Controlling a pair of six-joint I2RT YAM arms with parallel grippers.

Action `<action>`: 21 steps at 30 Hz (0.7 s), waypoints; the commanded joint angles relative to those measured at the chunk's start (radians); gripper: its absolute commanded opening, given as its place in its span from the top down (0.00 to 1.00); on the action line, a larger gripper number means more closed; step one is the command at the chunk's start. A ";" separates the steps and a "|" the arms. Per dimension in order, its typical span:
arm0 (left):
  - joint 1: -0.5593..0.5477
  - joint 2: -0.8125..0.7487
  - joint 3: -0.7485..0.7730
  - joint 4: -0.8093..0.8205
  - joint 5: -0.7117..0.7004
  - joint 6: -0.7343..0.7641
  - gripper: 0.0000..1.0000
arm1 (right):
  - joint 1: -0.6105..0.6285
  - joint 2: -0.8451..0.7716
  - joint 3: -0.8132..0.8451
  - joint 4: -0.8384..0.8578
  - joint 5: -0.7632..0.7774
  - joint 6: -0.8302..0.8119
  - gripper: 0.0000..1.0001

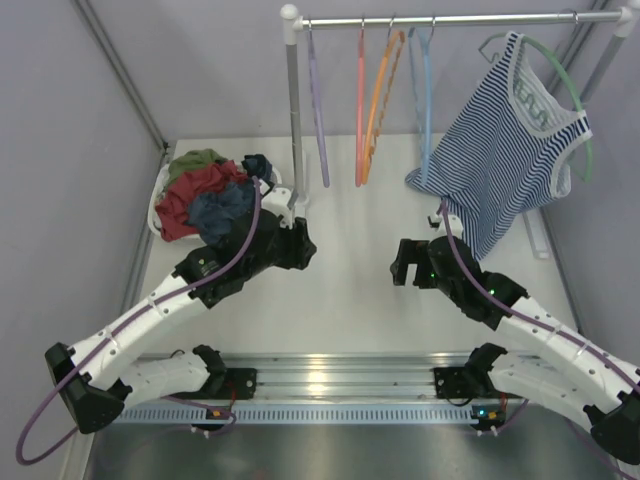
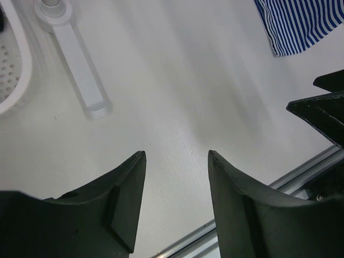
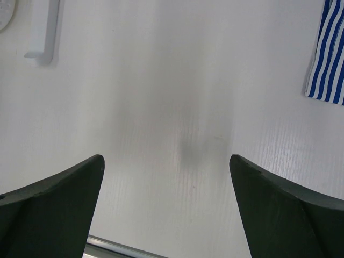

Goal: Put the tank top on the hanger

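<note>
Tank top (image 1: 222, 212) — one, light-blue hanger (image 1: 425, 100) — one, left hand (image 2: 176, 153), right hand (image 3: 165, 157) both open, empty.

The navy tank top (image 1: 222, 212) lies crumpled in the white basket (image 1: 157, 208) off to my far left, heaped on top of a red garment (image 1: 185, 200). It is so bunched that I cannot make out its armholes or straps. The light-blue hanger (image 1: 426, 110) hangs by its hook from the rail (image 1: 450, 19) at the back, edge-on to me, between the orange hanger (image 1: 380, 100) and the striped tank top (image 1: 510, 150).
</note>
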 commanded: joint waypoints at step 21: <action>0.514 0.278 0.247 -0.093 -0.209 -0.049 0.40 | 0.011 0.048 0.027 0.083 -0.097 -0.077 0.00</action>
